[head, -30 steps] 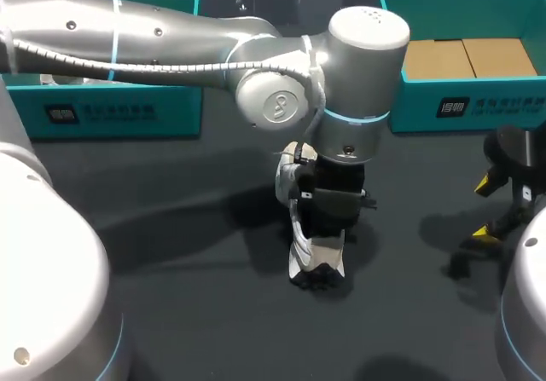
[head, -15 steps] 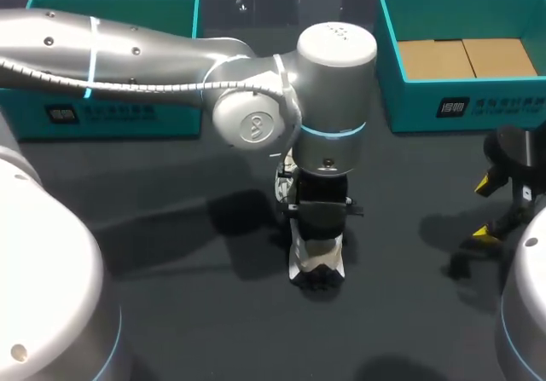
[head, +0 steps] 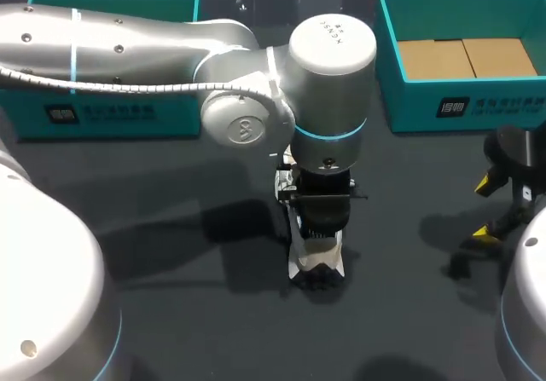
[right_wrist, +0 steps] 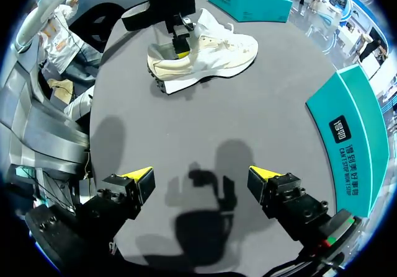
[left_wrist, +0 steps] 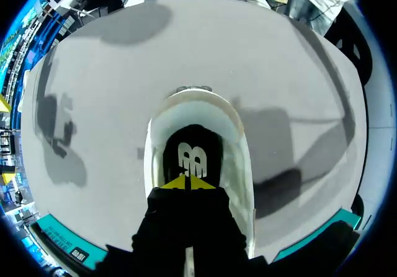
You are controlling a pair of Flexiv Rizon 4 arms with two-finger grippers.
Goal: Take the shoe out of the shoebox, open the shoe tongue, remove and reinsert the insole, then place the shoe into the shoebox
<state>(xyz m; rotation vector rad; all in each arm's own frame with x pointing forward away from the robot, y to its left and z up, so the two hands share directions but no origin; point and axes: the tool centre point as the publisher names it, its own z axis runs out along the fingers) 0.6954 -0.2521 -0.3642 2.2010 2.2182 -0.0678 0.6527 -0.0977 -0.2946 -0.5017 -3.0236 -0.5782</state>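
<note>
**White sneaker out of its box, left pincer down in the heel opening.**
The left gripper (left_wrist: 186, 183), yellow tips pressed together, is at the black insole (left_wrist: 205, 144) inside the white lace-up sneaker (left_wrist: 239, 159); I cannot tell whether it pinches the insole. The sneaker lies on the dark grey table (head: 171, 313), so insole removal, reinsertion and boxing seem left. Right of the sneaker, the right gripper (right_wrist: 200, 184) hangs spread and empty. Beyond the sneaker stands the open teal shoebox (head: 426, 108).

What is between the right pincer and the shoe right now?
Nothing visible: only bare table lies between the open right pincer and the shoe. The left pincer is down in the shoe's heel opening.
</note>
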